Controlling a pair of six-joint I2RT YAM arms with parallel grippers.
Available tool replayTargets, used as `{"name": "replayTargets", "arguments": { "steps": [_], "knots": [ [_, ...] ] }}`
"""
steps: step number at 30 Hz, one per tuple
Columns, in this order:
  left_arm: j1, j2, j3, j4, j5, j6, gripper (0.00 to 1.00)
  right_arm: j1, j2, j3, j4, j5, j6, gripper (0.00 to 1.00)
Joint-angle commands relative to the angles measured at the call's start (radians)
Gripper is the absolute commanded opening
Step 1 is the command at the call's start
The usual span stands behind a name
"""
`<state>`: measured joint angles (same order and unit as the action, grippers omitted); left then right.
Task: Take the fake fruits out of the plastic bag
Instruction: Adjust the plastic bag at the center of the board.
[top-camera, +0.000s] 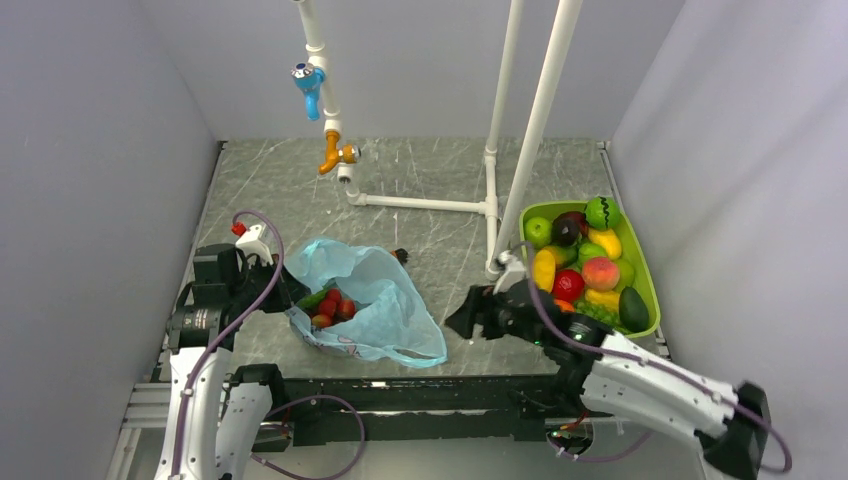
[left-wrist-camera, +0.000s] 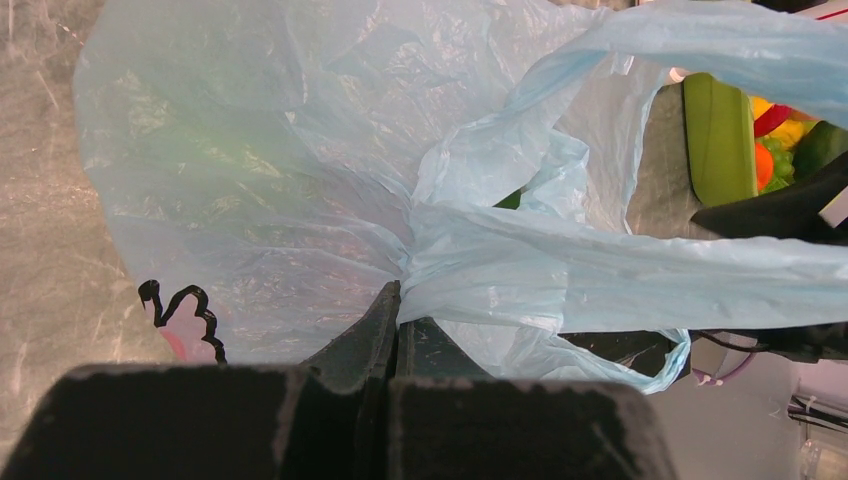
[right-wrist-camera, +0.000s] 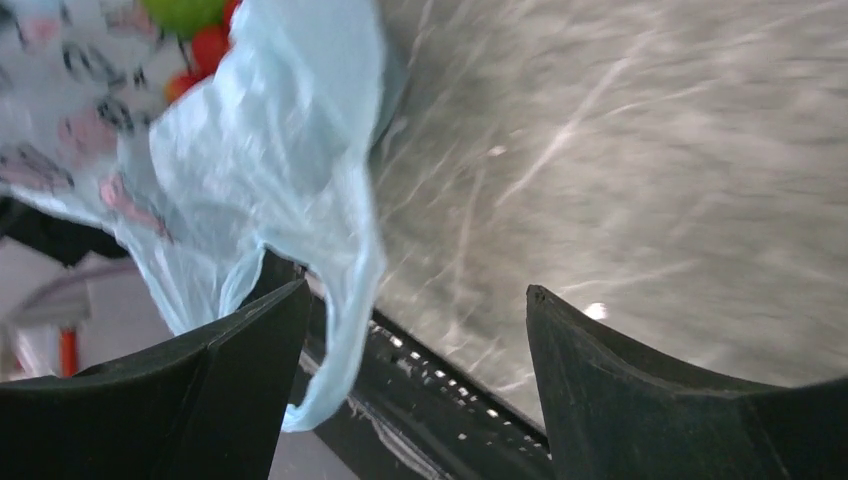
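Observation:
The light-blue plastic bag (top-camera: 385, 305) lies crumpled on the table left of centre, its mouth facing up. Red and green fake fruits (top-camera: 330, 306) show inside the mouth. My left gripper (top-camera: 287, 297) is shut on the plastic bag; in the left wrist view its tips (left-wrist-camera: 400, 305) pinch a gathered fold of the film (left-wrist-camera: 300, 150). My right gripper (top-camera: 462, 322) hovers just right of the bag, open and holding nothing. In the right wrist view the bag (right-wrist-camera: 270, 170) hangs beside the left finger (right-wrist-camera: 260, 350), a handle loop (right-wrist-camera: 345, 300) drooping inside the gap, and fruits (right-wrist-camera: 205, 45) peek out at the top.
A green tray (top-camera: 651, 282) with several fake fruits stands at the right. A white pipe frame (top-camera: 420, 203) with a blue and orange tap (top-camera: 312, 85) stands at the back. A small dark object (top-camera: 401, 254) lies just behind the bag. The black front rail (top-camera: 400, 390) runs under the bag's near edge.

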<state>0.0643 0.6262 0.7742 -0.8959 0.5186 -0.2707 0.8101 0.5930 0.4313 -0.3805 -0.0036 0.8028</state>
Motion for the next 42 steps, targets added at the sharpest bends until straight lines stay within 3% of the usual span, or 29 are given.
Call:
{"name": "replayTargets", "arguments": {
  "steps": [1,3,8,12,18,27,29,37,42],
  "knots": [
    [0.005,0.0,0.004,0.022,0.01,0.014,0.0,0.272,0.221,0.127,0.259,0.219,-0.002,0.82],
    [0.006,-0.002,0.005,0.022,0.007,0.013,0.0,0.362,0.377,0.231,0.31,0.25,-0.064,0.82],
    [0.006,-0.007,0.003,0.02,0.003,0.013,0.0,0.403,0.722,0.551,0.331,0.199,-0.164,0.75],
    [0.006,-0.017,0.003,0.018,0.003,0.013,0.0,0.403,0.854,0.648,0.428,0.174,-0.221,0.71],
    [0.006,-0.024,0.005,0.02,0.004,0.014,0.0,0.393,1.101,0.851,0.34,0.147,-0.274,0.57],
    [0.006,-0.028,0.004,0.023,0.008,0.016,0.0,0.392,1.256,0.941,0.324,0.158,-0.317,0.56],
    [0.006,-0.026,0.005,0.022,0.009,0.017,0.0,0.394,1.302,0.976,0.284,0.184,-0.349,0.58],
    [0.006,-0.039,0.005,0.021,0.009,0.018,0.0,0.394,1.352,0.96,0.267,0.157,-0.405,0.84],
    [0.006,-0.029,0.006,0.025,0.008,0.017,0.0,0.415,1.353,0.884,0.311,0.097,-0.415,0.89]
  ]
}}
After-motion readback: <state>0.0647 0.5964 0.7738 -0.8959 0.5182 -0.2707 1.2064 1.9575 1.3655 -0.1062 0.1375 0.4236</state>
